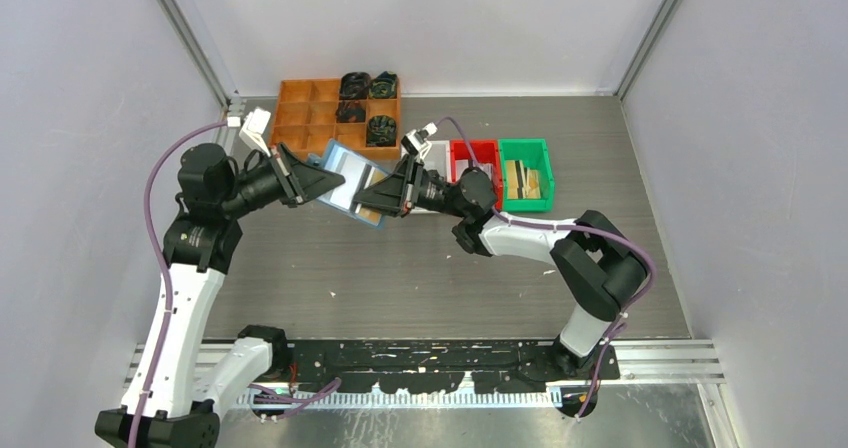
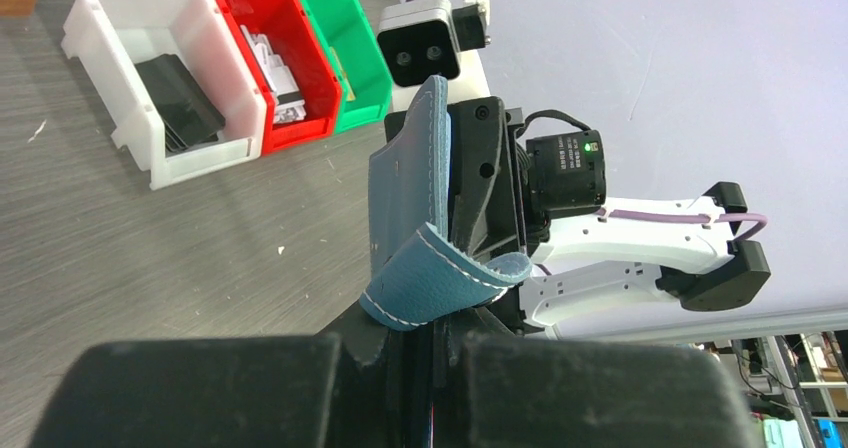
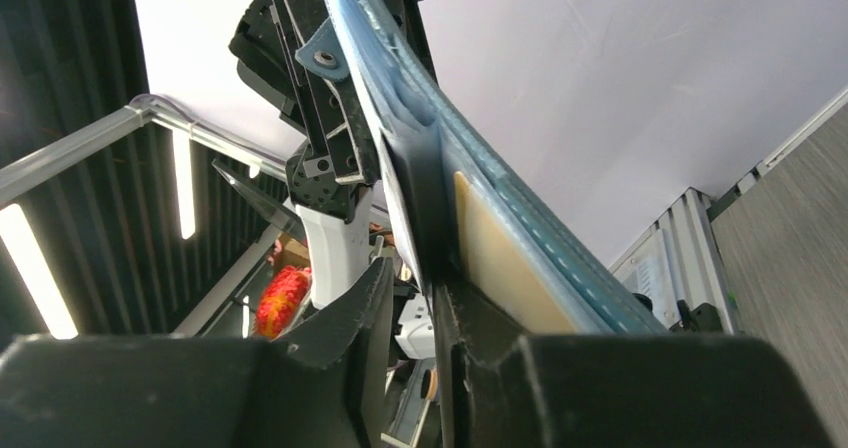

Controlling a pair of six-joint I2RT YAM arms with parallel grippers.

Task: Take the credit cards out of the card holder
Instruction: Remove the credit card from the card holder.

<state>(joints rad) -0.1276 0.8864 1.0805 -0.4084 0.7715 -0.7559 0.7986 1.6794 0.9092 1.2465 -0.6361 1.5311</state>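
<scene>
The card holder (image 1: 345, 183) is being held in the air just in front of the orange tray (image 1: 300, 118), tilted on edge. It is being clamped between the closed jaws of the left gripper (image 1: 325, 183). At the holder's edge farther from the tray, the right gripper (image 1: 372, 200) is being set around a dark credit card (image 3: 410, 198). Its fingers (image 3: 330, 348) are being kept narrowly apart, and whether the card is being pinched cannot be told. A pale card (image 3: 500, 258) is being carried in the holder beside the dark one.

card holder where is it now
Top view, left of centre: the card holder hangs between both arms' jaws, just in front of the orange tray.
</scene>
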